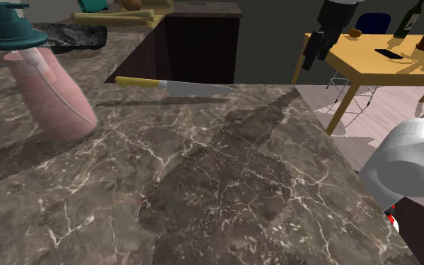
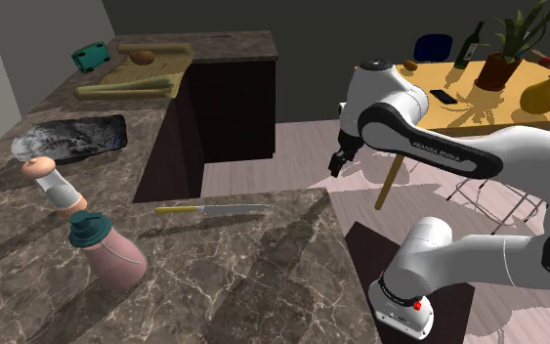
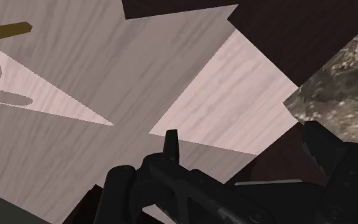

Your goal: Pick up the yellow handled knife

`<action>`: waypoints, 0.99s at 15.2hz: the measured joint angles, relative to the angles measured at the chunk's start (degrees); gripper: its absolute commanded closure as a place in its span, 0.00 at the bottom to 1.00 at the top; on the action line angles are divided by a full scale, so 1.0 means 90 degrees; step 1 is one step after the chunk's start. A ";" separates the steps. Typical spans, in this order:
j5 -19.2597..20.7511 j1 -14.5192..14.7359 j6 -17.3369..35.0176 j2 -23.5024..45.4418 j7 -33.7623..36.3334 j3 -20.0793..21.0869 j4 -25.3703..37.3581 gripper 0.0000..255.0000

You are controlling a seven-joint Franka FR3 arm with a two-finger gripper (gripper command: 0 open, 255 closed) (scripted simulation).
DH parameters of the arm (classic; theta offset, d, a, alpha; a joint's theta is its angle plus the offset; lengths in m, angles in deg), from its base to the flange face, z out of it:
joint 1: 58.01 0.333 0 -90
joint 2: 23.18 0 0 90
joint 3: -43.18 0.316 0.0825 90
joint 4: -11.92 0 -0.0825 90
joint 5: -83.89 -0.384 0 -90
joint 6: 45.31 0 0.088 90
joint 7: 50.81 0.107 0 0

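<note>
- Upper right in the shoulder view, hand hangs released, fingers apart, grasping nothing.
- Centre frame, yellow-handled knife lies flat near the surface far edge.
- Wrist view adds pale wood-grain floor beneath the hand.

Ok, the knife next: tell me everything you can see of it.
The knife has a yellow handle and a long grey blade tapering to a point. It lies flat on the dark marbled counter, near its far edge, handle toward the shoulder view's left. Only the counter touches it; the pink bottle and the open gripper are well apart from it.
</note>
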 measured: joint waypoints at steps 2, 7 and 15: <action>-0.0021 0.0040 0.0023 0.0086 -0.0026 0.0017 0.0058 0.00; -0.0226 0.0413 0.0308 0.1019 -0.0233 0.0213 0.0642 0.00; -0.0511 0.0971 0.0530 0.2557 -0.0646 0.0593 0.1858 0.00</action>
